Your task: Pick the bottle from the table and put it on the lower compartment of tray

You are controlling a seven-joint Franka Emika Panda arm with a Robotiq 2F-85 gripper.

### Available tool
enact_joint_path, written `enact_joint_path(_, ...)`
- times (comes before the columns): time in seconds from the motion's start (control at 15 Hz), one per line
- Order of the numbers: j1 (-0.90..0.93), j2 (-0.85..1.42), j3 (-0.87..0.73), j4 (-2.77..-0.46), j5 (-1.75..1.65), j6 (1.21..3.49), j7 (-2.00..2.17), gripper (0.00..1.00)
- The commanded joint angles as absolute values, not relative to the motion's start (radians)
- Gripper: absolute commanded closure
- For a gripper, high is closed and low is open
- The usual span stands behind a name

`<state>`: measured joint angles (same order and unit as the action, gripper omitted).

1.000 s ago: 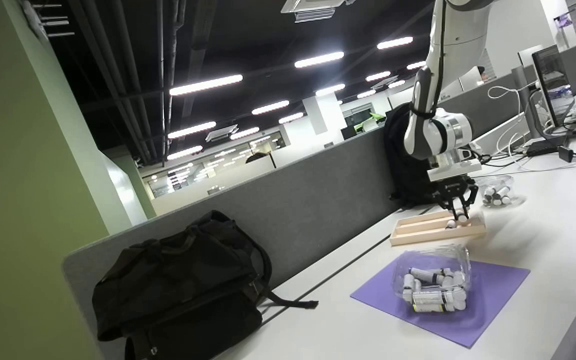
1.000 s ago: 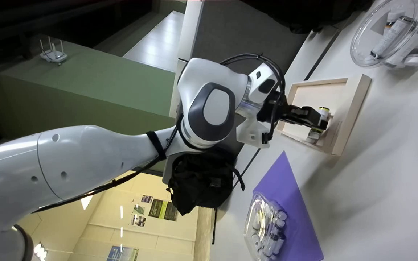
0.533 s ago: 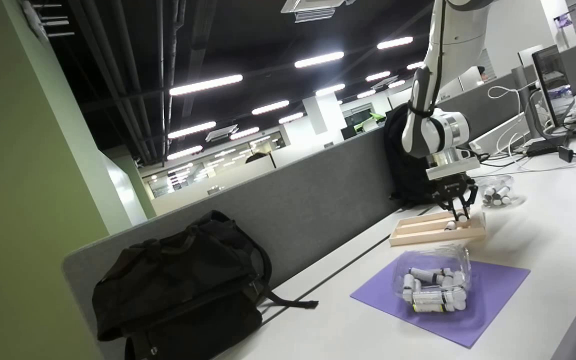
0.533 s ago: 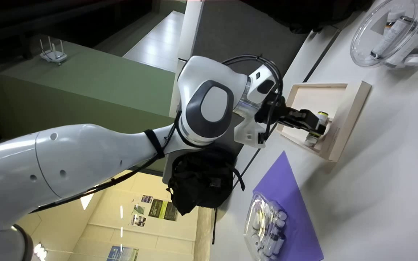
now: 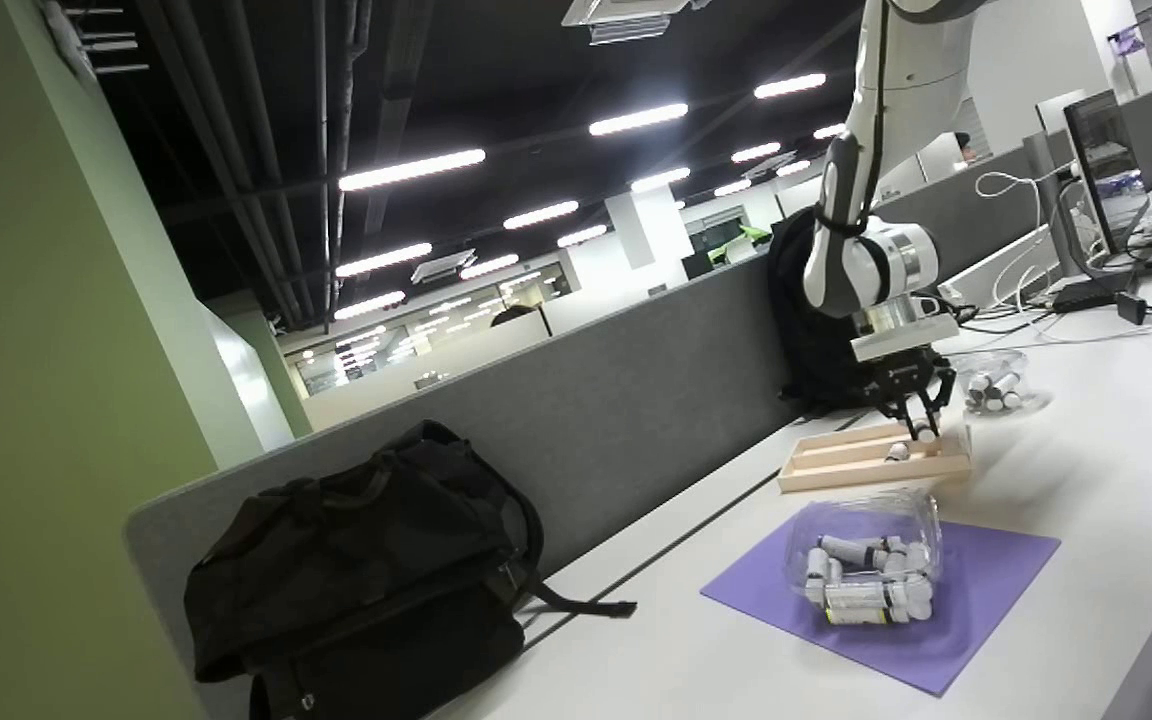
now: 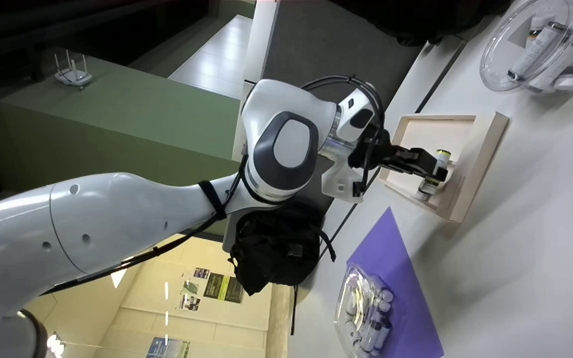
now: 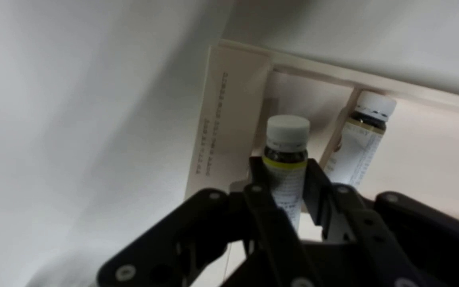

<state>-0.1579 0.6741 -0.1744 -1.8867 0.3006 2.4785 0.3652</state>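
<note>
My gripper is shut on a bottle with a white cap and a yellow band. The gripper also shows in both exterior views. It holds the bottle low over the narrow end compartment of the pale-wood tray. I cannot tell whether the bottle touches the tray floor. A second bottle lies in the wider compartment beside the thin divider. It also shows in an exterior view. The tray stands on the white table in both exterior views.
A purple mat lies beside the tray, with a clear box of several bottles on it. A clear round tub with bottles stands on the tray's other side. A grey partition and a black backpack are behind.
My arm and gripper have moved only slightly, with the bottle still held. The tray has shifted a little in an exterior view. The second bottle has slid slightly left in an exterior view.
</note>
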Motion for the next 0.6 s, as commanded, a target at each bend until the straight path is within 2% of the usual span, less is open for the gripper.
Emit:
enact_joint_path(0.0, -0.119, 0.634, -0.206, -1.916, 0.247, 2.398, 0.424, 0.89)
enact_joint_path(0.53, -0.09, 0.594, -0.216, -1.948, 0.204, 2.374, 0.428, 0.89)
